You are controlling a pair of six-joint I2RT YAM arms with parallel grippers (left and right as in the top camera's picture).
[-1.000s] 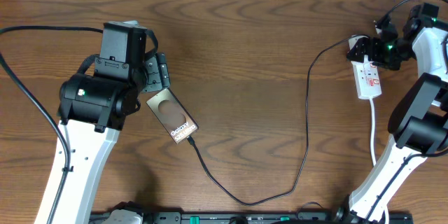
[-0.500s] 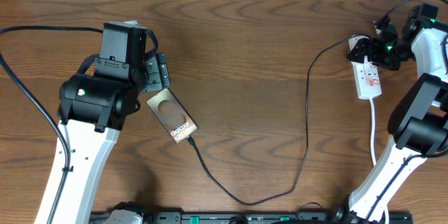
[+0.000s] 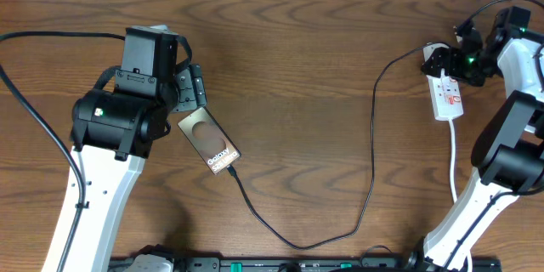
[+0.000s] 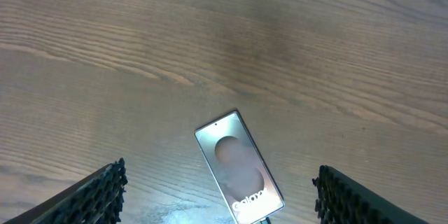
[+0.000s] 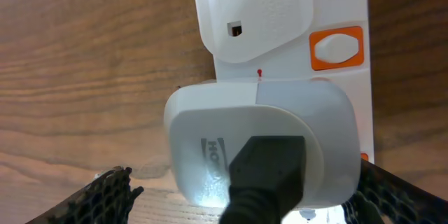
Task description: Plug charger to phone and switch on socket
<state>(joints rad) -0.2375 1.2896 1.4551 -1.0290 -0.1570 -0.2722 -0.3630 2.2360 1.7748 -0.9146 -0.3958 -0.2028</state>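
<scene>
The phone (image 3: 211, 143) lies flat on the left half of the table, well in from the edges, its long axis slanting toward the near edge. The charger (image 3: 371, 149) meets its nearer end and looks seated there. From the phone it loops toward the near edge, then climbs to the socket (image 3: 447, 93) by the far right corner. The left gripper (image 3: 192, 87) hangs just beyond the phone's far end, fingers spread and holding nothing, so that half of the job appears done. What remains falls to the right gripper (image 5: 245, 178), by far the nearer arm. It sits over the socket's far end with fingers (image 5: 112, 190) parted, one on each side of the white plug (image 5: 259, 140), and nothing appears to be gripped. The socket's long axis runs roughly from far edge to near edge, straight ahead in the right wrist view. One orange switch (image 5: 337, 47) lies ahead of the plug, off toward the right-hand finger and beside an empty outlet. A sliver of orange at the plug's edge is probably the switch that matters, and it is mostly hidden.
</scene>
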